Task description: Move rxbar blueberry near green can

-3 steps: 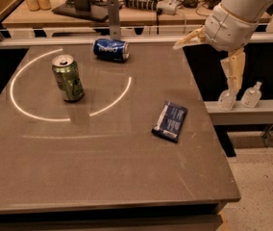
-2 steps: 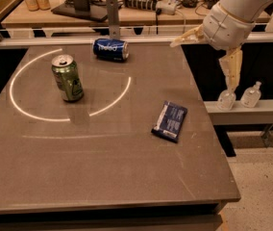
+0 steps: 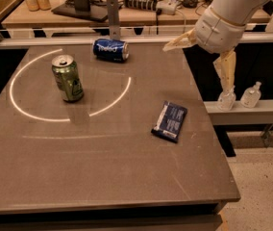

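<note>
The rxbar blueberry [image 3: 169, 121], a flat dark navy wrapper with pale lettering, lies on the dark table [image 3: 103, 172] at the right of centre. The green can [image 3: 68, 78] stands upright at the left, inside a pale arc of light. My gripper [image 3: 196, 70] hangs above the table's right edge, behind and to the right of the bar and well above it. It is open and empty, with one finger [image 3: 177, 42] pointing left and the other [image 3: 226, 71] pointing down.
A blue soda can [image 3: 110, 49] lies on its side near the table's far edge. Two small clear bottles [image 3: 250, 95] stand on a ledge to the right. A cluttered desk [image 3: 127, 13] with cables runs behind the table.
My gripper has shifted slightly to the left, still open. The bar and both cans have not moved.
</note>
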Robot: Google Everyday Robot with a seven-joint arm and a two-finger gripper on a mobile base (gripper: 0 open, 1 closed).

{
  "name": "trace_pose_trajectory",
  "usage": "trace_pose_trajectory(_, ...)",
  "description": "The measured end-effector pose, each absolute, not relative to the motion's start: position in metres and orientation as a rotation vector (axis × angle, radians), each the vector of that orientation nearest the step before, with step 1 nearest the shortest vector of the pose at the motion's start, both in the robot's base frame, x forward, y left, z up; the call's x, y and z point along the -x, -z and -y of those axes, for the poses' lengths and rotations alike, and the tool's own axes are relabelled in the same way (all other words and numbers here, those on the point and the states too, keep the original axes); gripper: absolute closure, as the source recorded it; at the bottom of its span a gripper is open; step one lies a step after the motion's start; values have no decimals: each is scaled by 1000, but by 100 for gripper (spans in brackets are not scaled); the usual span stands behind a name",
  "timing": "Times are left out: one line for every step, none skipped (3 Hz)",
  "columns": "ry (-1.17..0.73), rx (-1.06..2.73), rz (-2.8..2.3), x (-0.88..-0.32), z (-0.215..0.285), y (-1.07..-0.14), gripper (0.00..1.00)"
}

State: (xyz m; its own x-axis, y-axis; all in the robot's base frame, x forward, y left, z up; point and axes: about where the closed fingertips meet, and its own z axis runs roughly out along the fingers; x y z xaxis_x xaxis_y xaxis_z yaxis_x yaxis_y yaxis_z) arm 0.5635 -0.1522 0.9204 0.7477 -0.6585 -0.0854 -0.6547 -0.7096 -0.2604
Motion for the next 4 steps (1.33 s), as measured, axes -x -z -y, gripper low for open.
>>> trace_pose_trajectory(-38,2764,-900,-541,140,-907,0)
trace_pose_trajectory(-102,2785,-835,-518,128,-892,0)
trace_pose_trajectory(-173,2770,-754,-507,115,-880,0)
trace_pose_trajectory(-242,2790,-656,-499,102,-869,0)
